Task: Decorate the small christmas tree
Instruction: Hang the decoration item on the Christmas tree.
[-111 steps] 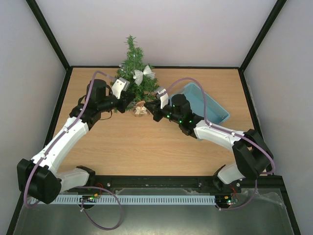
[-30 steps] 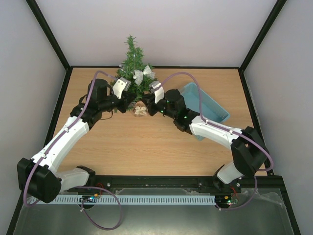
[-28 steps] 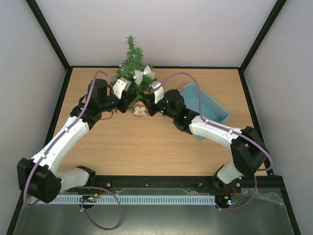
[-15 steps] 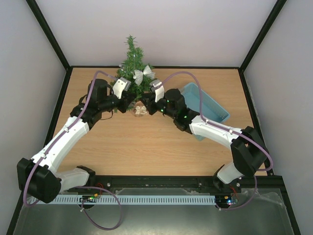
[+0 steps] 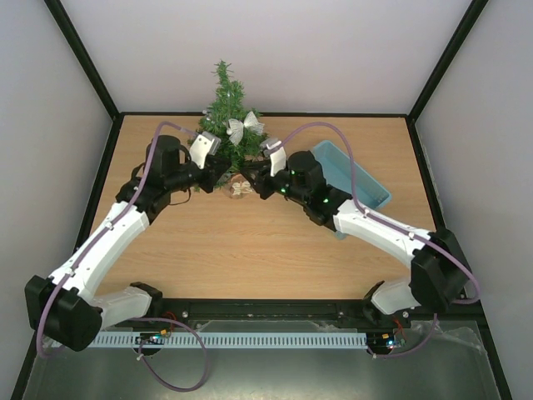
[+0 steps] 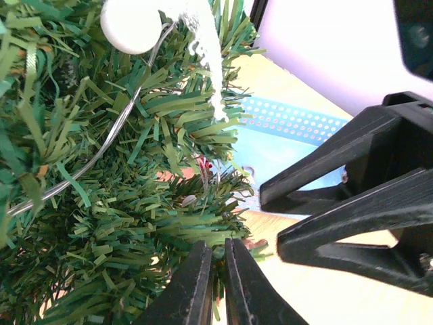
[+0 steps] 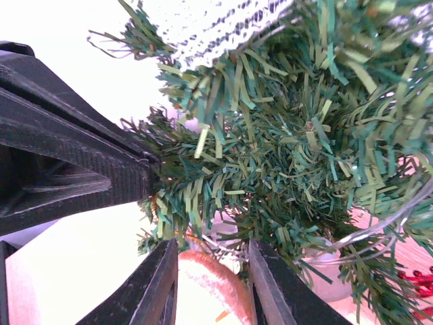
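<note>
On the overhead feed, the small christmas tree stands upright at the far edge of the table, a little left of the middle. Both arms reach into its lower branches, one from each side.

On my left wrist feed, the left gripper has its fingers pressed together, with a tuft of green needles pinched between them low on the tree. The right gripper faces it with its fingers spread. A pale, orange-tinted ornament sits in the gap under the branches, and I cannot tell whether the fingers touch it.

A silver mesh bow hangs higher up the tree. A white ball and a thin silver wire sit among the needles. A light blue tray lies on the table to the right of the tree.
</note>
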Controlling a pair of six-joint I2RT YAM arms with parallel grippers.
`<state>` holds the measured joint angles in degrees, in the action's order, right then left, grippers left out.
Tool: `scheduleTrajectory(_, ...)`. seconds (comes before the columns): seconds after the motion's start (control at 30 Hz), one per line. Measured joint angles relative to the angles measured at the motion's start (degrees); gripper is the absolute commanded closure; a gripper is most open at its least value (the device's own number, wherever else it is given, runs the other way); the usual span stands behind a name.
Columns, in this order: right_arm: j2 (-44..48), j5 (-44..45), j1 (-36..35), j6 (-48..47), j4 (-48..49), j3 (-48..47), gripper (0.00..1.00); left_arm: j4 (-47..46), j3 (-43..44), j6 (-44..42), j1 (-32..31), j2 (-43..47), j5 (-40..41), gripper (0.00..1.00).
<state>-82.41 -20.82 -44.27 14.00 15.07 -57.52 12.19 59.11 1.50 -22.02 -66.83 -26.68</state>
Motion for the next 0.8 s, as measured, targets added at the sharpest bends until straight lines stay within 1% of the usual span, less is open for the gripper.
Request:
scheduleTrajectory(0.1,2.6,0.0,0.0,0.0,-2.3,0.1,0.70,0.3,-0.3,0.0,-0.2,1.0,0.2,0.88)
scheduleTrajectory(0.2,4.9,0.3,0.0,0.1,-4.7,0.2,0.66,0.6,-0.3,0.3,-0.2,1.7,0.2,0.81)
scheduleTrajectory(0.27,6.5,0.7,0.0,0.3,-6.5,0.3,0.63,0.8,-0.3,0.7,-0.2,2.3,0.3,0.72)
scheduleTrajectory(0.37,9.3,1.9,0.0,0.6,-9.1,0.9,0.60,1.1,-0.4,1.9,-0.2,3.5,0.6,0.64)
scheduleTrajectory(0.43,11.6,2.9,0.0,0.8,-10.8,1.5,0.57,1.5,-0.3,2.2,-0.2,4.3,1.2,0.55)
scheduleTrajectory(0.47,12.6,3.4,0.0,1.0,-11.5,1.9,0.54,1.9,-0.3,2.6,-0.2,4.8,1.6,0.50)
scheduleTrajectory(0.53,14.9,4.7,0.0,1.6,-13.2,2.8,0.48,2.8,-0.3,3.5,-0.2,5.8,3.2,0.45)
scheduleTrajectory(0.6,16.4,5.7,0.0,2.8,-14.2,3.6,0.44,3.4,0.0,4.1,-0.1,6.4,5.1,0.40)
scheduleTrajectory(0.63,17.1,6.3,0.0,3.2,-14.6,4.2,0.41,3.6,0.2,4.3,0.0,6.6,6.2,0.35)
scheduleTrajectory(0.67,17.9,6.6,0.0,3.8,-14.9,5.0,0.37,3.8,0.4,4.5,0.4,6.8,7.0,0.29)
scheduleTrajectory(0.7,18.6,7.0,0.0,4.6,-15.1,5.8,0.31,4.0,0.8,5.3,1.3,6.8,8.0,0.24)
scheduleTrajectory(0.73,19.4,7.5,0.0,5.2,-15.5,6.7,0.23,4.0,1.1,5.8,2.4,6.8,8.8,0.21)
scheduleTrajectory(0.77,19.8,7.9,0.0,5.7,-15.9,7.3,0.12,4.0,1.4,6.6,4.1,6.8,9.5,0.17)
scheduleTrajectory(0.8,20.2,8.3,0.0,6.3,-16.3,7.9,0.00,3.8,1.8,7.5,6.3,6.8,10.2,0.15)
